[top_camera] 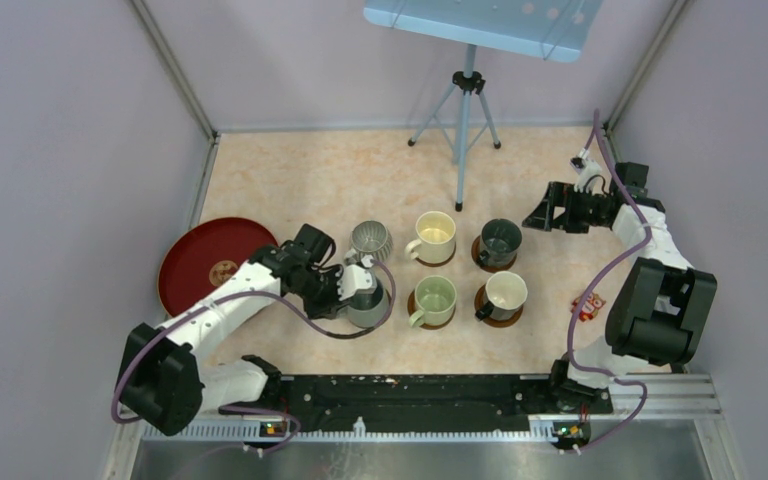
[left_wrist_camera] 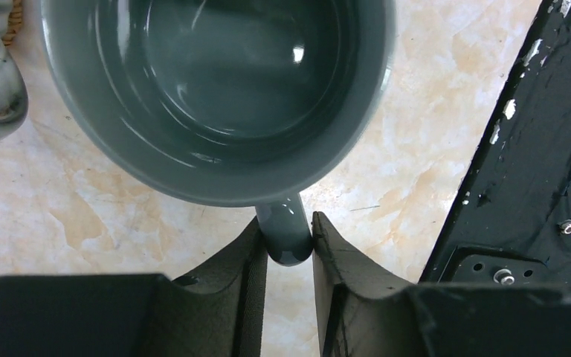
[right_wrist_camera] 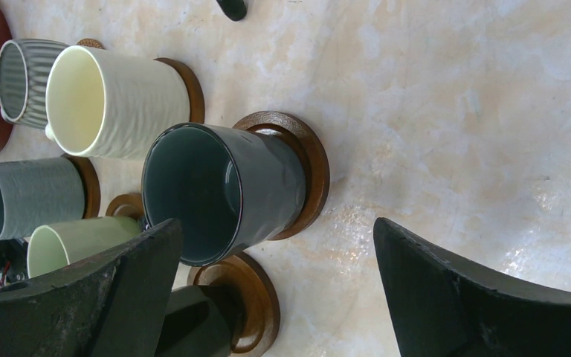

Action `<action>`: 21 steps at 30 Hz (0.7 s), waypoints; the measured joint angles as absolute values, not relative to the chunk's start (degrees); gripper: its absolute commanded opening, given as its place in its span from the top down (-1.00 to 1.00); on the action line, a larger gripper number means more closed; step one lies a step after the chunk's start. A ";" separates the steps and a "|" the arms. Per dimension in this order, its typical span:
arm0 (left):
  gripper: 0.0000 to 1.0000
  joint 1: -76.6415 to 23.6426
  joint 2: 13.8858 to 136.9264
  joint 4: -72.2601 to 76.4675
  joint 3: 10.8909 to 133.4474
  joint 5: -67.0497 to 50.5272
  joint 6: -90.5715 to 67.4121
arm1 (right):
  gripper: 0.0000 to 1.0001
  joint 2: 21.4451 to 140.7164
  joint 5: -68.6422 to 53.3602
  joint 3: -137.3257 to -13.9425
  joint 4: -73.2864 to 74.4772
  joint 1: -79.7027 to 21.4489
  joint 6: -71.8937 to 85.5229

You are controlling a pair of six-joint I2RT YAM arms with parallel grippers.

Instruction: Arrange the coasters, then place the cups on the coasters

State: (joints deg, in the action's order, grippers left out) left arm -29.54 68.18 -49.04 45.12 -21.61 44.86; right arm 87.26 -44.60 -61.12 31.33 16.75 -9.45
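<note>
Top camera looks steeply down from the near side; both wrist cameras share the plain grey ceramic cup [left_wrist_camera: 215,97], the left from close up, the right from farther off.

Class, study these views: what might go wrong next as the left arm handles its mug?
1. The left claw pinches only the thin handle of the plain grey ceramic mug, so the mug may tilt or slip.
2. The ribbed grey ceramic mug stands close beside it and might get knocked.
</note>
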 measured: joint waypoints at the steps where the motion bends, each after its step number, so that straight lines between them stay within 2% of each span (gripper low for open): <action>1: 0.41 -29.54 68.45 -49.21 45.12 -21.65 44.95 | -0.97 87.26 -44.60 -61.12 31.33 16.75 -9.45; 10: 0.51 -29.52 68.97 -49.04 45.12 -22.96 44.31 | -0.97 87.26 -44.58 -61.12 31.33 16.75 -9.47; 13: 0.68 -29.52 69.28 -48.95 45.21 -23.09 43.27 | -0.97 87.26 -44.58 -61.12 31.33 16.75 -9.47; 15: 0.93 -29.52 69.32 -48.73 45.21 -23.07 42.09 | -0.97 87.26 -44.58 -61.12 31.35 16.75 -9.50; 16: 0.99 -29.52 69.32 -48.49 45.21 -23.03 41.28 | -0.97 87.26 -44.58 -61.12 31.35 16.75 -9.50; 21: 1.00 -29.54 69.38 -46.57 44.66 -22.37 37.30 | -0.97 87.26 -44.58 -61.12 31.35 16.75 -9.50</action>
State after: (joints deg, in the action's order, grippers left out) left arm -29.54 69.38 -46.57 44.66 -22.37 37.30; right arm 87.26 -44.58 -61.12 31.35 16.75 -9.50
